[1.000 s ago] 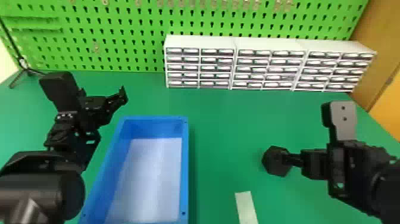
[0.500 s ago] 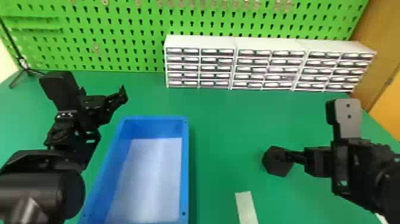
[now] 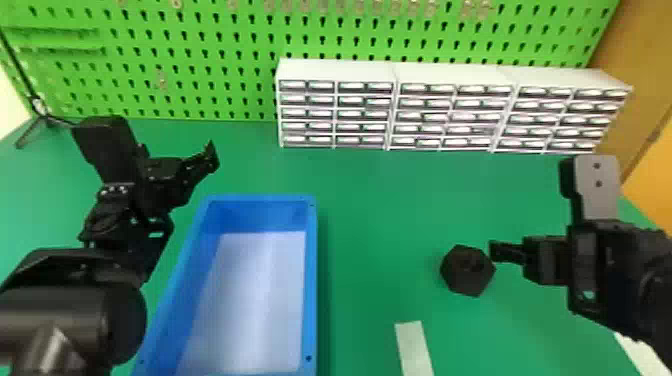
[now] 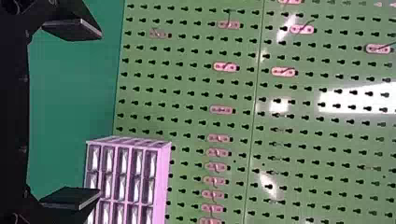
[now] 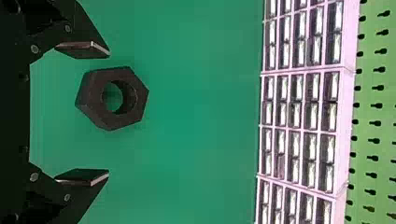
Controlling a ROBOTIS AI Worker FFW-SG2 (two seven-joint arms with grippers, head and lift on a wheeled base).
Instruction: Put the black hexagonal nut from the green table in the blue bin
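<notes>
In the head view, the black hexagonal nut (image 3: 457,282) lies on the green counter (image 3: 380,210), well apart from the blue bin (image 3: 311,280), to the right of it. The right end effector (image 3: 500,251) is well above the counter, to the right of the nut. The left end effector (image 3: 212,156) is above the counter, near the far left corner of the bin. A pale strip (image 3: 414,350) lies between the bin and the nut, nearer to the robot. White drawer cabinets (image 3: 340,70) stand in a row at the back, before a green pegboard (image 3: 225,45).

In the left wrist view, the left end effector (image 4: 100,113) is open, and it holds nothing.

In the right wrist view, the right end effector (image 5: 109,113) is open also. The nut appears between its two fingers, closer to one of them, and it seems that neither finger touches it. The hole of the nut is visible.
</notes>
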